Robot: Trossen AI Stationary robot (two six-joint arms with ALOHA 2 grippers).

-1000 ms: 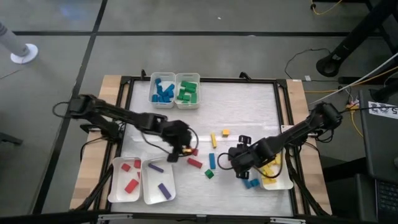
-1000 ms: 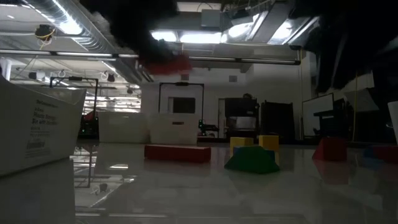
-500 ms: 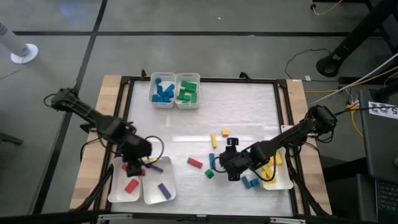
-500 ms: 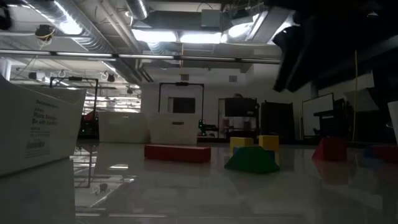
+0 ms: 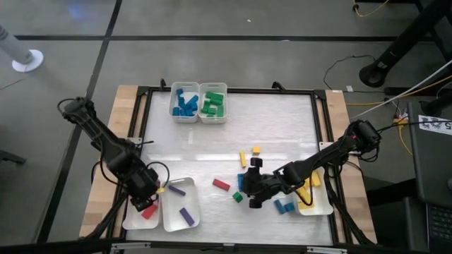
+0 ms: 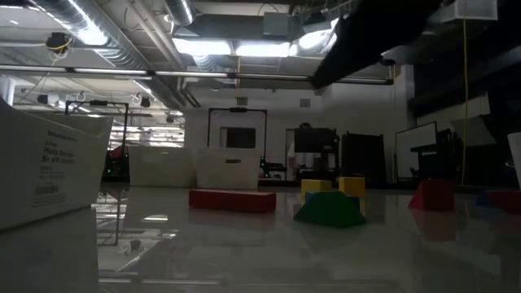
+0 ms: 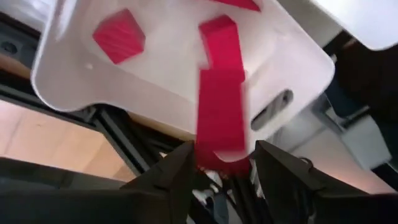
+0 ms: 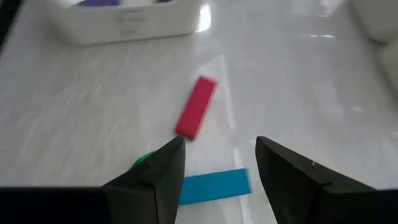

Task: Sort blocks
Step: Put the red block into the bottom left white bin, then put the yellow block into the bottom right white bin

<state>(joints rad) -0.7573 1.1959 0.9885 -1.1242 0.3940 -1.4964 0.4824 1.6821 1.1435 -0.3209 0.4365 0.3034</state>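
While the left gripper (image 7: 219,163) holds a red bar (image 7: 219,93) over a white tray (image 7: 298,56), the right gripper (image 8: 217,163) hovers wide above a blue bar (image 8: 214,185)

1. A white tray (image 6: 45,167) at the left of the low view bears a few lines of small dark print on its side, too small to read.
2. A white label (image 5: 434,125) at the right edge of the high view carries dark marks that cannot be read.
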